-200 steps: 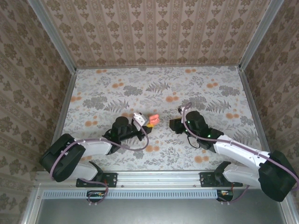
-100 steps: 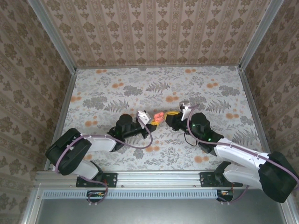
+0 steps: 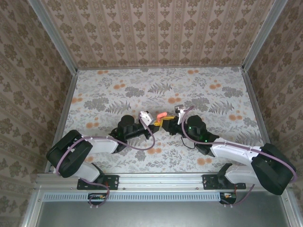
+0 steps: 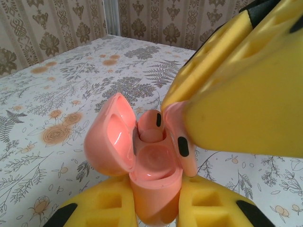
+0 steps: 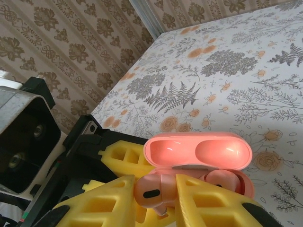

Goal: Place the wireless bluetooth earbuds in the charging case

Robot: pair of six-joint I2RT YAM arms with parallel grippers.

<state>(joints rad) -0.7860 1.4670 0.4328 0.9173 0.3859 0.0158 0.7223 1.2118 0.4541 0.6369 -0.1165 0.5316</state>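
The coral-pink charging case (image 4: 151, 189) stands upright with its lid (image 4: 106, 137) swung open to the left, and my left gripper (image 4: 154, 205) is shut on its lower body. One earbud (image 4: 150, 126) sits in the far slot. My right gripper (image 5: 158, 194) is shut on the other earbud (image 5: 158, 190), holding it at the case's open rim, over the empty near slot (image 4: 154, 158). In the left wrist view that held earbud (image 4: 182, 142) touches the case's right edge under the right fingers (image 4: 236, 94). From above, the case (image 3: 161, 115) sits between both grippers at mid-table.
The floral tabletop (image 3: 142, 90) stretches behind and to both sides, bounded by patterned walls (image 3: 161, 33). Flat orange printed blotches (image 3: 173, 100) dot the cloth. The left arm's black wrist and camera (image 5: 28, 137) sit close at the left of the right wrist view.
My right gripper has moved left with its earbud, from slightly apart to right at the open case. The left gripper shifted slightly right, still holding the case.
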